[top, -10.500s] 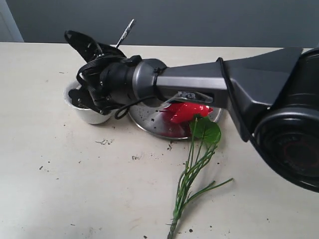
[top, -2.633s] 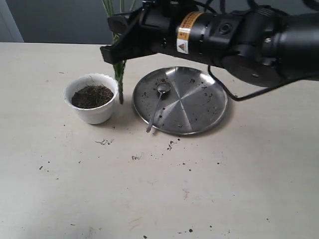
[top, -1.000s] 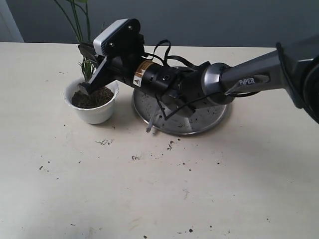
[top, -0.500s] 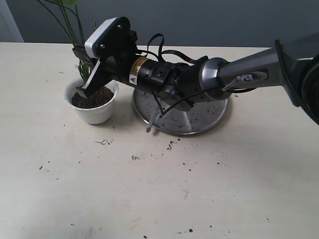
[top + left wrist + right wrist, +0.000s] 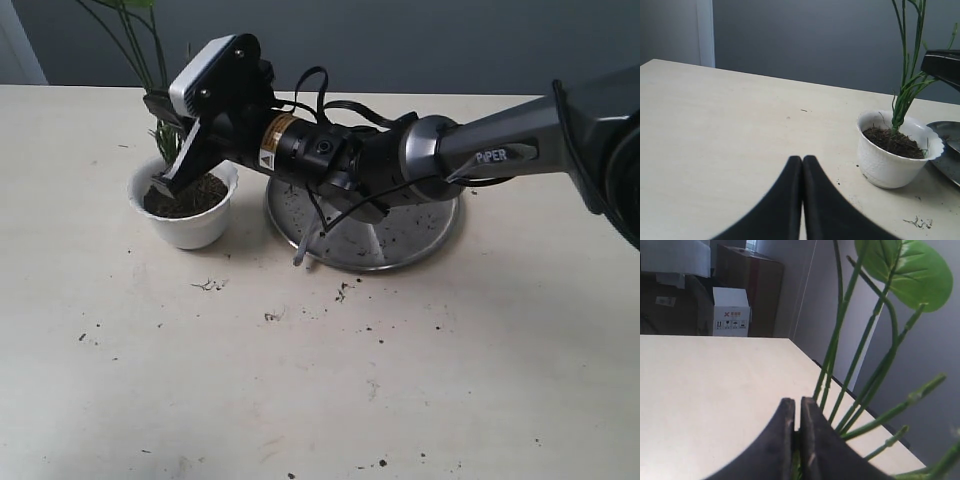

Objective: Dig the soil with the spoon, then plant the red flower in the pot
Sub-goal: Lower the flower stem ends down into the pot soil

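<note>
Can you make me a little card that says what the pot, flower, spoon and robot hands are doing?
Pot: white, upright, beside the steel plate
Soil: dark, inside the pot
Flower: green stems stand in the soil; bloom not in view
Spoon: lies on the steel plate, handle tip over its rim
Right gripper: fingers shut on the flower stems, low over the pot
Left gripper: fingers shut, empty, away from the pot

"PiPER" on right arm (image 5: 497, 157)
</note>
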Available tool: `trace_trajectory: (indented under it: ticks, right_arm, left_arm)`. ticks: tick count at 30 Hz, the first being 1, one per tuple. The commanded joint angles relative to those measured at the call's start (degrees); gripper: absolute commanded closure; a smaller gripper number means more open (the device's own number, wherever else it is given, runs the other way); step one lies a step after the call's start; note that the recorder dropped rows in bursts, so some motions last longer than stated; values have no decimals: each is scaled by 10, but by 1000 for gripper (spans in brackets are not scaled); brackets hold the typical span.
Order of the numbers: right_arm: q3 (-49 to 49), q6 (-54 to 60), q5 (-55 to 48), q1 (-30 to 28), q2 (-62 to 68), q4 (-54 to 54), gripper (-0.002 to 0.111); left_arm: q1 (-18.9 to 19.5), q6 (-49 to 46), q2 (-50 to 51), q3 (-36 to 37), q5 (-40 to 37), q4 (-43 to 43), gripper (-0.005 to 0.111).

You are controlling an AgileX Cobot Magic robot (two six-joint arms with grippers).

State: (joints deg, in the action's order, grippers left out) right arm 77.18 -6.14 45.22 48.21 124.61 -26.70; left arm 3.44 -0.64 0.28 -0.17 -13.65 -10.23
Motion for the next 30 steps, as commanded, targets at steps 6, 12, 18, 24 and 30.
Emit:
trace_trajectory:
  ticks: [6, 12, 18, 24, 30]
  right_arm:
    - [3, 6, 5, -1, 0, 0, 109]
    - [3, 42, 8, -2, 0, 4, 109]
    - [3, 51, 1, -2, 0, 8, 109]
    - [3, 52, 1, -2, 10, 15, 109]
    - [3, 52, 7, -2, 28, 15, 109]
  left_arm:
    - [-1, 1, -3, 2, -1, 1, 106]
    - [-1, 1, -3, 2, -1, 1, 106]
    - [-1, 1, -3, 2, -1, 1, 106]
    - [-1, 1, -3, 2, -1, 1, 106]
    - [-1, 1, -3, 2, -1, 1, 106]
